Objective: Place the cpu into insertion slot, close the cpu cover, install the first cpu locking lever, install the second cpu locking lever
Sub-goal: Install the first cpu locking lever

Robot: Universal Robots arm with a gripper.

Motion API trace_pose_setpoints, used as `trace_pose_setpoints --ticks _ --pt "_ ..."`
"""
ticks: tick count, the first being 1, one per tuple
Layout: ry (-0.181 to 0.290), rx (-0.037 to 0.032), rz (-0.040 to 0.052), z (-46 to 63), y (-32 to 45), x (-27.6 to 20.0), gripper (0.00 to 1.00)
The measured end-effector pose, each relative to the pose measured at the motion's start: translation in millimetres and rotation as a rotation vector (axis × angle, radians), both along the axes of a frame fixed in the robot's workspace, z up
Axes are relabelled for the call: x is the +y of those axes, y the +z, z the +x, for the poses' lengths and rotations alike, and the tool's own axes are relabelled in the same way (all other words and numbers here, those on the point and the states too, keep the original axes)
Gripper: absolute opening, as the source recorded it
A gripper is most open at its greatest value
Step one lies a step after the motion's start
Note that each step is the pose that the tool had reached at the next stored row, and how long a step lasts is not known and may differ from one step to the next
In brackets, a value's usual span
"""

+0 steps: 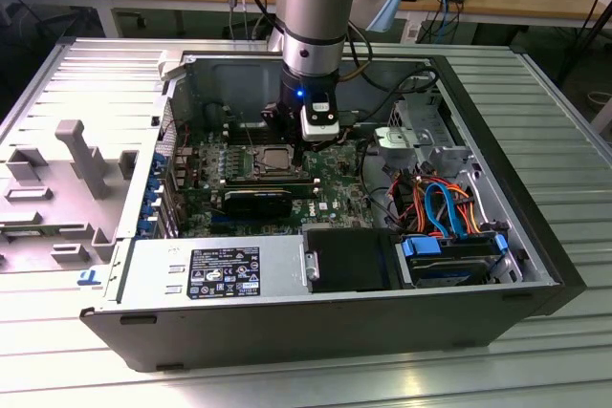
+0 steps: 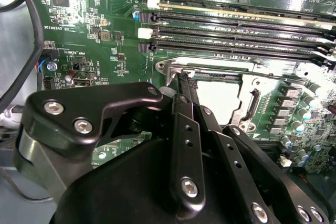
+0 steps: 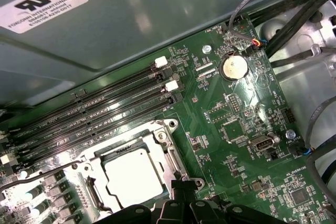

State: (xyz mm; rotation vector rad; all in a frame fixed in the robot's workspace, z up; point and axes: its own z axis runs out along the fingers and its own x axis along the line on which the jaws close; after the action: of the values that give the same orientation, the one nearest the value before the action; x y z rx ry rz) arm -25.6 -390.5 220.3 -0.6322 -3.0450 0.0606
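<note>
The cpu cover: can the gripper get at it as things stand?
Probably yes: the gripper hangs right at the edge of the cpu cover, with nothing between them that I can see.

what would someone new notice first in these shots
The grey robot arm reaching down into the open computer case in the exterior view grabs attention first. Next, in both wrist views, comes the bright silvery cpu lying flat on the green motherboard, with the black gripper close beside it.
</note>
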Motion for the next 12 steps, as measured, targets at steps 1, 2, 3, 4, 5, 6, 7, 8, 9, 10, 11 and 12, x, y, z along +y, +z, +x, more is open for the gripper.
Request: trace_pose_setpoints --ticks 1,2,3,4,5,6,7,8,9,10,11,12 --pt "0.004 0.0000 0.0000 0.0 0.0 0.0 0.11" --pt "0.008 0.0000 0.0000 0.0 0.0 0.0 0.11" --pt "0.013 0.0000 0.0005 0.0 0.0 0.0 0.11" --pt "0.016 -0.0001 0.0020 0.0 -0.1 0.0 0.11" --pt "0.017 -0.0001 0.0067 0.0 0.0 0.0 0.11" --pt "0.018 -0.0001 0.0117 0.0 0.0 0.0 0.11" --pt "0.020 -0.0002 0.0224 0.0 0.0 0.0 0.11" --pt "0.021 -0.0003 0.0323 0.0 0.0 0.0 0.11" --pt "0.021 -0.0003 0.0377 0.0 0.0 0.0 0.11" --pt "0.021 -0.0004 0.0396 0.0 0.0 0.0 0.11" --pt "0.021 -0.0004 0.0398 0.0 0.0 0.1 0.11" --pt "0.021 -0.0004 0.0401 0.0 0.0 0.0 0.11"
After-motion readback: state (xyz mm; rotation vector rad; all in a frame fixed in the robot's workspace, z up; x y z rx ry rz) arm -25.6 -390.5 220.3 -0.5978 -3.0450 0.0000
